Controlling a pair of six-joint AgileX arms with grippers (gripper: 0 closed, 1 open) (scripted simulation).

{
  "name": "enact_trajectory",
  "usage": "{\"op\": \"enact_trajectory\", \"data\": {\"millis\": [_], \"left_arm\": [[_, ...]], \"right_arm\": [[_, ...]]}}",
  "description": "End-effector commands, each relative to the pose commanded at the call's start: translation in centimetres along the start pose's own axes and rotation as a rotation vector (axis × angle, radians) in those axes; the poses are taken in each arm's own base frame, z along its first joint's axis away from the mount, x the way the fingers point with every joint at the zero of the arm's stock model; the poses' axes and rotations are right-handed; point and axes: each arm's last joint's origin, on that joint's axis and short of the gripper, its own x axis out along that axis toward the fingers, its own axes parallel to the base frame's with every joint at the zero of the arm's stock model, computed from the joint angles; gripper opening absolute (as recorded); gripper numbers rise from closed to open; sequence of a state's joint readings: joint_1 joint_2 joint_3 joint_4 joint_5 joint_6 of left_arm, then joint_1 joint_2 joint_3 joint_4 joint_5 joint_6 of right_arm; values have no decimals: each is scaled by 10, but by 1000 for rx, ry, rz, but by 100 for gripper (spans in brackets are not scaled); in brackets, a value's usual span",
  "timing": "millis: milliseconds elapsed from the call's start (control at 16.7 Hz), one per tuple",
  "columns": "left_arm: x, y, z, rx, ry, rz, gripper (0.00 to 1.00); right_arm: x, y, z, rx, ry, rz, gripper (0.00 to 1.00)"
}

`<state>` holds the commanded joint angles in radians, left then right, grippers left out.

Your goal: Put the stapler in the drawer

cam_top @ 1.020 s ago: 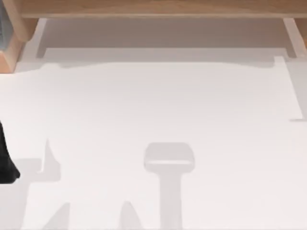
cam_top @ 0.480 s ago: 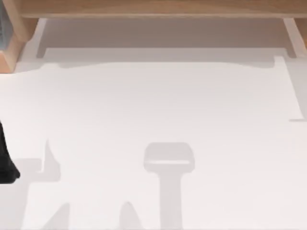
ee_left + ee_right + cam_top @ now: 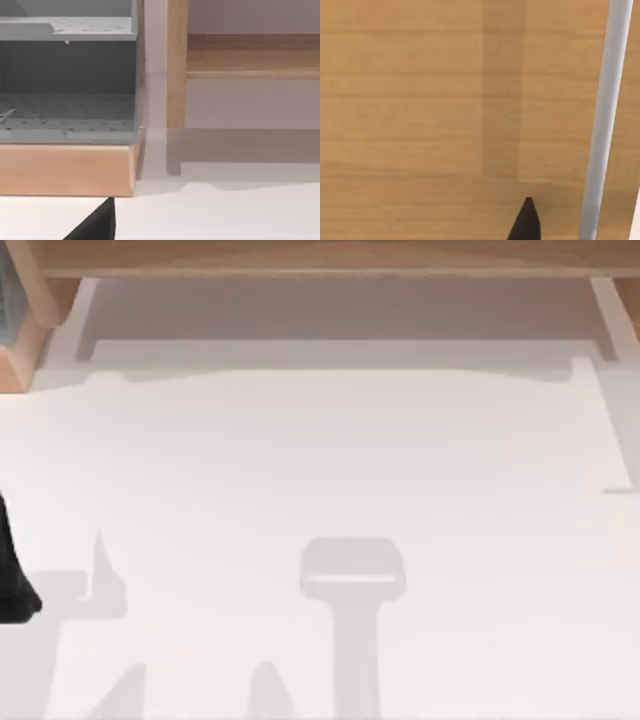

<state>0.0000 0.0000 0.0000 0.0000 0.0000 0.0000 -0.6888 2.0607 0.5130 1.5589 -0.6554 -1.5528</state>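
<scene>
The stapler is out of view. My left gripper [image 3: 12,580] is a dark shape at the table's left edge in the top view. Its dark tip [image 3: 97,225] also pokes into the left wrist view, low over the white table and short of a wood-based grey rack [image 3: 67,85]. My right gripper [image 3: 525,224] is close up against a wooden panel [image 3: 420,100] that has a grey bar [image 3: 602,115] running along it. I cannot tell whether this panel is the drawer front.
A wooden shelf unit [image 3: 320,258] spans the far edge of the white table [image 3: 320,460], with an open gap beneath it. A wooden post [image 3: 176,65] stands beside the grey rack at the far left.
</scene>
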Motion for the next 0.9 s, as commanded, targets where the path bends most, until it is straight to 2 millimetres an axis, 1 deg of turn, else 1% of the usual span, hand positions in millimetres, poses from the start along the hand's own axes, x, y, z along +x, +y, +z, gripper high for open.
{"op": "enact_trajectory", "data": {"millis": [180, 240, 720, 780, 900], "left_arm": [[0, 0, 0, 0, 0, 0, 100], [0, 0, 0, 0, 0, 0, 100], [0, 0, 0, 0, 0, 0, 100], [0, 0, 0, 0, 0, 0, 100], [0, 0, 0, 0, 0, 0, 100]], "right_arm": [[0, 0, 0, 0, 0, 0, 2], [0, 0, 0, 0, 0, 0, 0], [0, 1, 0, 5, 2, 4, 0], [1, 1, 0, 8, 1, 6, 0], [11, 4, 1, 21, -5, 17, 0]]}}
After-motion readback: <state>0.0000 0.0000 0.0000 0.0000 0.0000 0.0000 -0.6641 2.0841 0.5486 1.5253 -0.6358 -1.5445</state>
